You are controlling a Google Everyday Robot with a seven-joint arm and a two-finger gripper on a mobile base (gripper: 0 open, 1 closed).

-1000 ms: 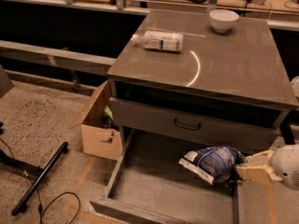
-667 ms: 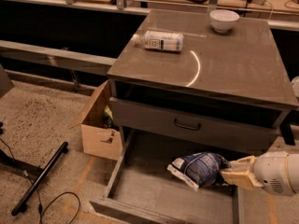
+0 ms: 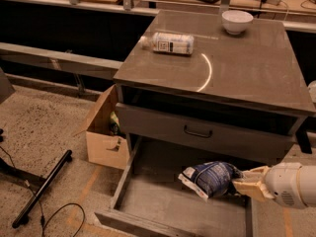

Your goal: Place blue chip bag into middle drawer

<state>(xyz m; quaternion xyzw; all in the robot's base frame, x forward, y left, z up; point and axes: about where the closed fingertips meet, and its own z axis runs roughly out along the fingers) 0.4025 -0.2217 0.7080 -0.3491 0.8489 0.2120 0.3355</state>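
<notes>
The blue chip bag is dark blue with white print and hangs over the right part of the open middle drawer, a grey tray with low walls pulled out from the cabinet. My gripper comes in from the right edge, its pale fingers shut on the bag's right end. The bag is held above the drawer floor, tilted with its left end lower.
A closed grey drawer front with a black handle is above the open drawer. On the cabinet top lie a clear bottle and a white bowl. A cardboard box stands at the cabinet's left; a black bar and cable lie on the floor.
My gripper and the bag have moved left, farther over the drawer, with the bag still held.
</notes>
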